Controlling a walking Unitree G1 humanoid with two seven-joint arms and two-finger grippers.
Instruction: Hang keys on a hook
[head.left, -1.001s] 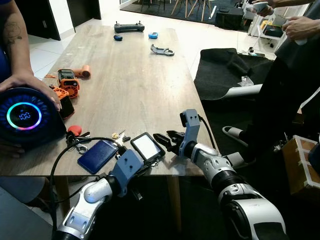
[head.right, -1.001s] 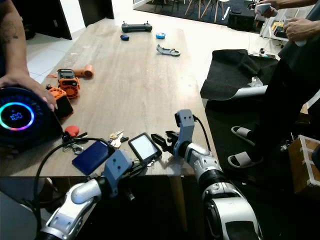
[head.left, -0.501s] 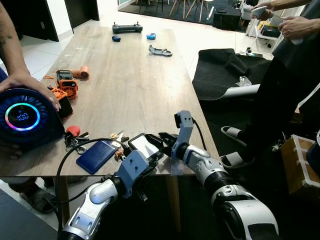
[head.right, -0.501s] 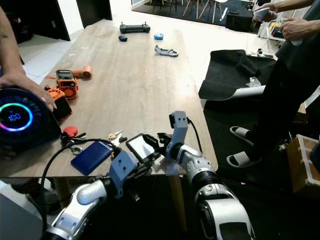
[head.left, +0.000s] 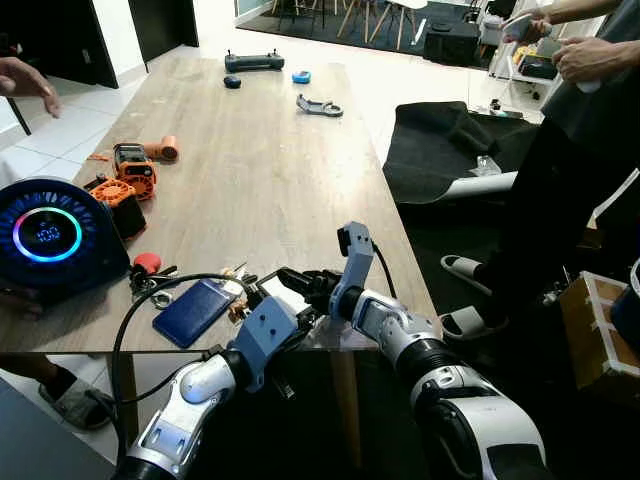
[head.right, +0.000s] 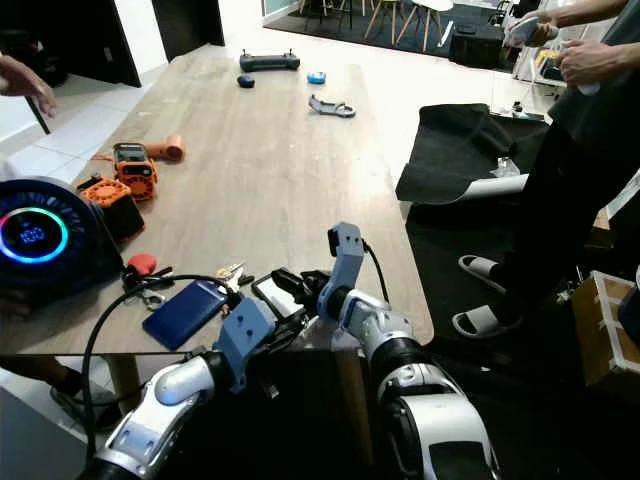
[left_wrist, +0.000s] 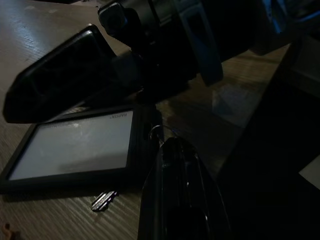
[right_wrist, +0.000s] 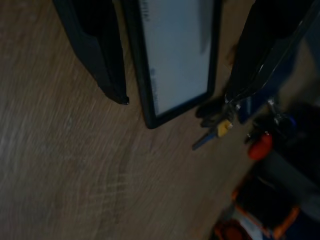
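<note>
Right claw (right_wrist: 170, 60) straddles the black tablet (right_wrist: 177, 55), fingers spread, above the table (head.left: 260, 170).

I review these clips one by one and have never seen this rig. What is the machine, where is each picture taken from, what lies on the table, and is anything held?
A humanoid robot stands at a wooden table. Two pictures come from its head, two from cameras on its wrists. Its right gripper is open, straddling a small black-framed screen at the near edge. The left gripper reaches toward that same screen; nothing is held yet. Beside the screen lie the keys and a blue wallet; a round lit speaker sits further left.
</note>
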